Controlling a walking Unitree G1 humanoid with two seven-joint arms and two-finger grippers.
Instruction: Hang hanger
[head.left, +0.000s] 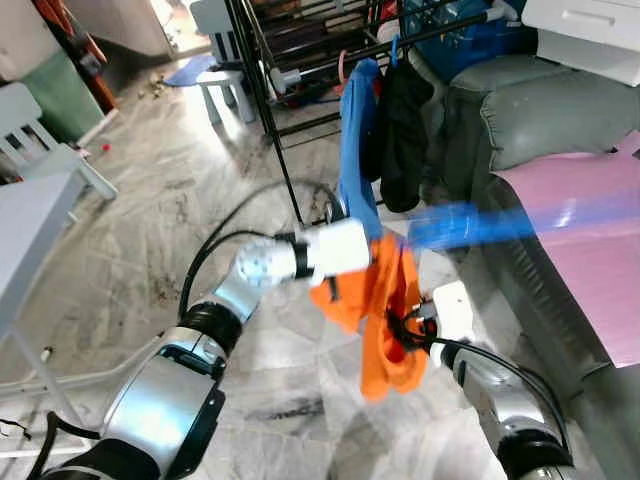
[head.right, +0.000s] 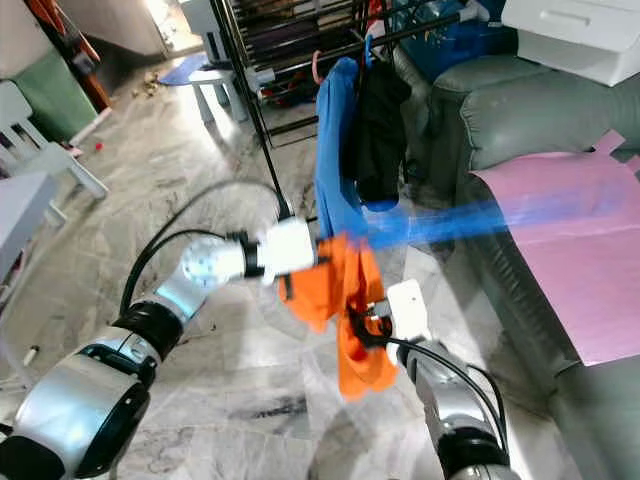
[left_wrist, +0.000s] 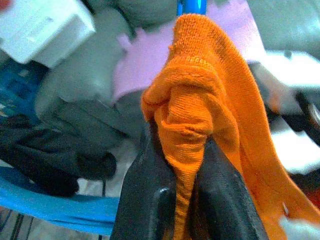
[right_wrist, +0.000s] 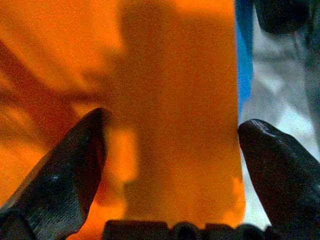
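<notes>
Two grippers meet at an orange knitted garment (head.left: 385, 310) hanging mid-scene beside a blurred blue plastic hanger (head.left: 480, 225) that streaks toward three o'clock. The left gripper (left_wrist: 187, 175) has its black fingers pinched tight on a bunched fold of the cloth. The right gripper (right_wrist: 170, 165), at five o'clock, stands wide apart with the fabric between its fingers, unclamped. At twelve o'clock a black metal rack (head.left: 270, 90) carries blue and black clothes.

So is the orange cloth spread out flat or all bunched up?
Bunched up. The orange cloth hangs in crumpled folds, and the left pincer squeezes a gathered wad of it between its fingers.
</notes>
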